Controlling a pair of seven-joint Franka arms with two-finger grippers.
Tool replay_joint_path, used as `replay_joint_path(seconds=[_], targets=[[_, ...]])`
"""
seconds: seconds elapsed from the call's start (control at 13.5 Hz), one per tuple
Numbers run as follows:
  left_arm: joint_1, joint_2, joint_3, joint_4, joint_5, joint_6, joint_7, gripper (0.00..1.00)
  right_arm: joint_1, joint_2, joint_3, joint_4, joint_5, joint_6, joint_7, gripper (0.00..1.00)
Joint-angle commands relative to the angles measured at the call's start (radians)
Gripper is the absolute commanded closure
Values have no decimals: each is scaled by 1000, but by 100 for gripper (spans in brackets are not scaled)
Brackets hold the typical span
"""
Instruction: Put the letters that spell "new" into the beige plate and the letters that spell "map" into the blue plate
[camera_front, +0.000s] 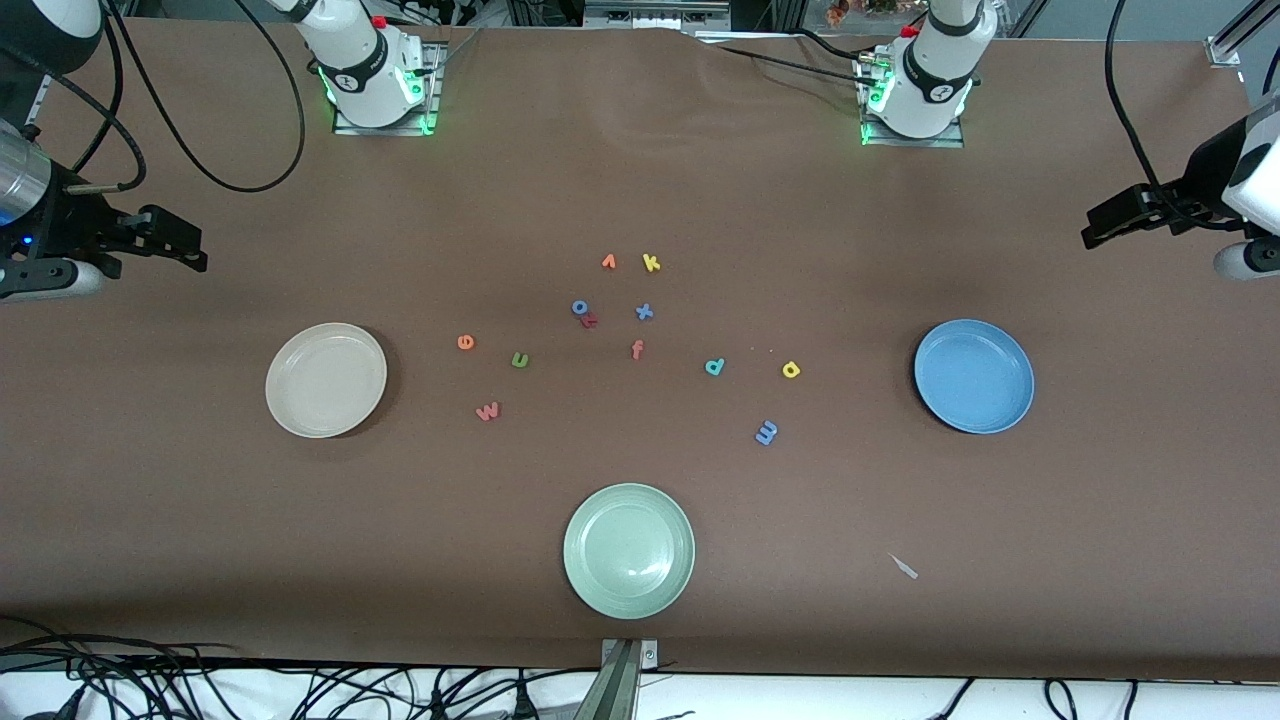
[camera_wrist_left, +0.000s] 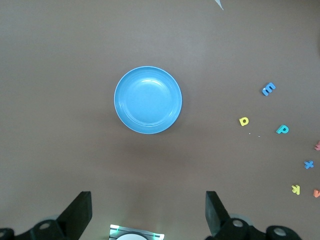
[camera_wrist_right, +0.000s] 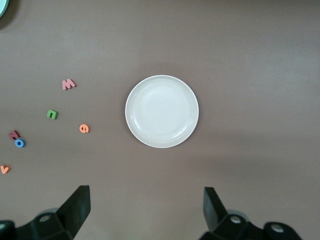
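Nothing's sorted yet. Nearest the front camera sits the green plate, then the blue m (camera_front: 766, 432) and pinkish w (camera_front: 487, 411), then the beige plate (camera_front: 326, 379) and blue plate (camera_front: 973, 375), both bare, with n (camera_front: 519, 360), e (camera_front: 465, 342), p (camera_front: 714, 367) and a (camera_front: 790, 370) lying loose between them. Up high, the right gripper (camera_wrist_right: 145, 212) hangs over the beige plate and the left gripper (camera_wrist_left: 148, 215) over the blue one, jaws spread wide, holding nothing.

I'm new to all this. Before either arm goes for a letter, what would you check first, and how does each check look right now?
1. Left gripper open, waiting high over the table's left-arm end: ok.
2. Right gripper open, waiting over the right-arm end: ok.
3. Beige plate holds nothing: ok.
4. Blue plate holds nothing: ok.
5. Orange e, green n, pinkish w lie apart, beside the beige plate: ok.
6. Teal p, yellow a, blue m lie apart: ok.
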Motion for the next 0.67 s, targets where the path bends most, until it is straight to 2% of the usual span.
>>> replay_joint_path(seconds=[0.0,0.3,0.59], targets=[[-5,15,-9,36,-33,-20,-5,0,2,10,6,0,18,5,4,0],[-5,15,-26,36,-36,-17,-3,0,29,21,13,0,20,7,6,0],[-27,51,-69,-3,-80,77,-2,0,85,56,14,0,20,4,4,0]])
